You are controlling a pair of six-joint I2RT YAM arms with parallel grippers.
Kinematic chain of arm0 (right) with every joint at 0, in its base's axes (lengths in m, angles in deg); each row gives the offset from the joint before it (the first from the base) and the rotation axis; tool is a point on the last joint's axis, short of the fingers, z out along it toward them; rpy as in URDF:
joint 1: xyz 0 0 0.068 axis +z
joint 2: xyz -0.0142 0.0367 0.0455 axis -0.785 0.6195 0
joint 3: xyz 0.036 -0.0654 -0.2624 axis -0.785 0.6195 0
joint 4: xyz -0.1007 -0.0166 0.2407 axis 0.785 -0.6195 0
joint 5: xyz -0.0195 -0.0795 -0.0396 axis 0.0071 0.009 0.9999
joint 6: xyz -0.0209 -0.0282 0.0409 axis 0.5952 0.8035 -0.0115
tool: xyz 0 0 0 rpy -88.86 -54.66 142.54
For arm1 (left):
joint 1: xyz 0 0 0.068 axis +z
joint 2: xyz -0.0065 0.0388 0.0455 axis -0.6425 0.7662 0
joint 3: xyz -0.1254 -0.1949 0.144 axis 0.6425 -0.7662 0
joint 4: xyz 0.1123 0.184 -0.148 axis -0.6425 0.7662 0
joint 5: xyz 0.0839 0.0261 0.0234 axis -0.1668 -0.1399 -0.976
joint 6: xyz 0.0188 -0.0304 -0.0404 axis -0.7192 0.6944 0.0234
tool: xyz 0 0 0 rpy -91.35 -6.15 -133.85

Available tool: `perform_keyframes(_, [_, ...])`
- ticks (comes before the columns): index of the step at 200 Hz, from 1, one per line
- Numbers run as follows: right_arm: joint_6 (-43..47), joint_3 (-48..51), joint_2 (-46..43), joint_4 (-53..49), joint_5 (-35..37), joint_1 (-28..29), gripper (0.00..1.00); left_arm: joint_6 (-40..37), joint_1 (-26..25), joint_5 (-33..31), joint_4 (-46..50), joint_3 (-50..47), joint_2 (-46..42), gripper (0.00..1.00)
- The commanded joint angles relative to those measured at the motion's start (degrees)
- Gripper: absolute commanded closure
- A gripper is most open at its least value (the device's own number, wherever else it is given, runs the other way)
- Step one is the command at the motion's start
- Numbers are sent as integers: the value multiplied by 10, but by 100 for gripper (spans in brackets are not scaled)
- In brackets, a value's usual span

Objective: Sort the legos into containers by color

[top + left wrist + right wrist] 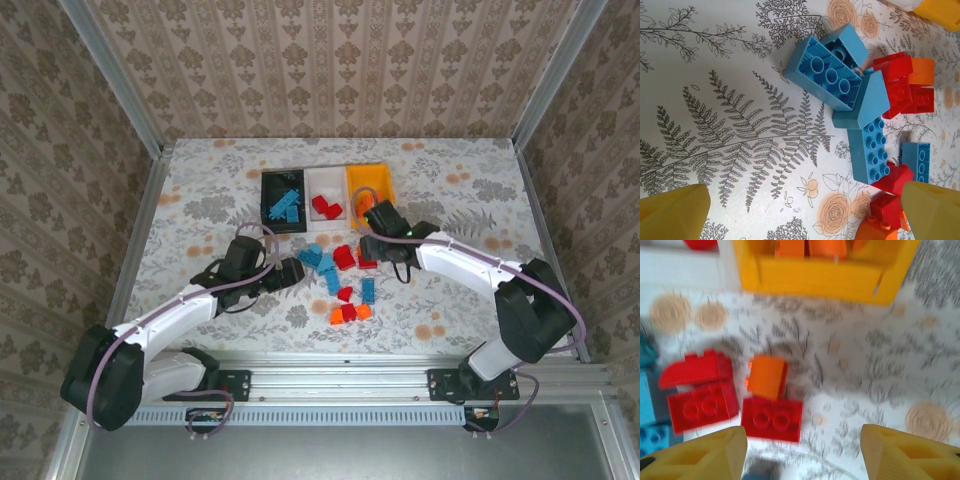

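Three joined bins stand at the back: black (283,195) holding light blue bricks, white (326,190) holding red ones, orange-yellow (370,180). Loose legos lie in front: blue (322,262), red (344,257), orange (340,313). My left gripper (296,272) hovers open just left of the pile; its fingers (675,212) frame bare cloth, with a blue cluster (832,75) and a long blue brick (870,150) ahead. My right gripper (378,232) is open over the cloth before the orange-yellow bin (820,277); an orange brick (767,376) and a red brick (772,419) lie near its left finger (700,455).
The table wears a white floral cloth (470,200) inside patterned walls. Red bricks (900,87) and an orange one (922,70) lie beyond the blue cluster. A metal rail (340,375) runs along the near edge. Bare cloth spreads left and right of the pile.
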Motion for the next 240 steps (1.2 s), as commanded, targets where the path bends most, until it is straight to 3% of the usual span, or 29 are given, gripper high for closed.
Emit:
perform_keyframes(1, [-61, 38, -35, -7, -10, 14, 36, -3, 3, -7, 12, 9, 2, 0])
perform_keyframes(30, [-120, 88, -48, 20, -60, 56, 32, -16, 5, -12, 19, 21, 7, 0])
perform_keyframes(74, [-153, 100, -4, 39, -54, 94, 34, -28, 13, -8, 30, 45, 32, 0])
perform_keyframes(94, [-156, 93, 20, 33, -43, 105, 43, -30, 20, -3, 33, 48, 35, 0])
perform_keyframes(113, [-155, 88, 29, 25, -20, 105, 61, -31, 23, -6, 32, 45, 30, 0])
perform_keyframes(138, [-152, 87, 34, 16, -2, 106, 70, -30, 27, -6, 29, 38, 26, 0])
perform_keyframes(164, [-140, 80, 13, 12, 7, 106, 72, -28, 32, -7, 27, 31, 25, 0])
perform_keyframes(205, [-93, -6, -3, 7, 17, 106, 73, 0, 60, -9, 19, -8, -13, 0])
perform_keyframes(240, [-16, -158, 109, 30, 13, 105, 73, 26, 126, 5, 29, -47, -63, 0])
